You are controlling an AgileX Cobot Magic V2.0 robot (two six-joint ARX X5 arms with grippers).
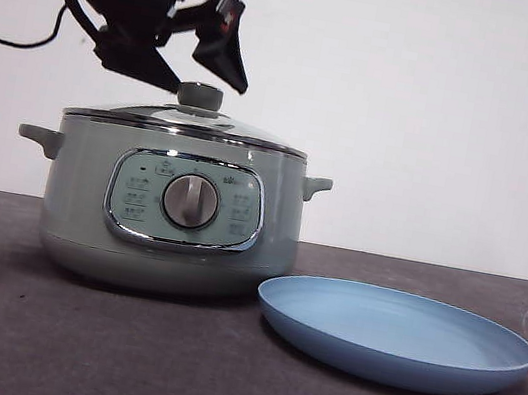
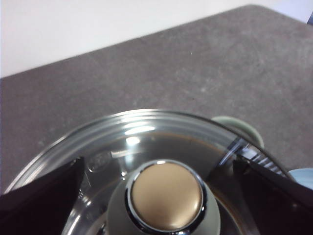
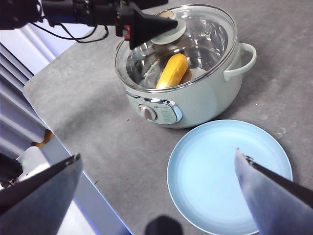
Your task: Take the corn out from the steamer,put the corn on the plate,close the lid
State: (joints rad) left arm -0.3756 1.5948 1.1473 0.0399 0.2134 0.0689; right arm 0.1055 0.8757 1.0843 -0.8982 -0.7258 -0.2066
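While the lid (image 1: 187,122) sits closed on the steamer (image 1: 170,212), the left gripper (image 1: 191,59) hangs just above the lid's knob (image 2: 166,196) with its jaws spread wide, one to either side of the knob and touching neither it nor the glass. The corn (image 3: 171,71) lies inside the pot, visible through the glass in the right wrist view, and the plate (image 1: 480,360) rests empty on the table (image 1: 1,316) just beside the steamer. The right gripper (image 3: 156,196) waits high above the plate, its jaws likewise wide apart and holding nothing. The likely hazards lie in the coming grasp. The knob is rounded and smooth with a chrome band, so jaws closing too high on it could slide off. An off-centre closure could tip the glass lid as it lifts and drag its rim against the pot. A descent carried too far would press the fingertips onto the glass. Any sideways push could also shift the steamer toward the nearby plate.
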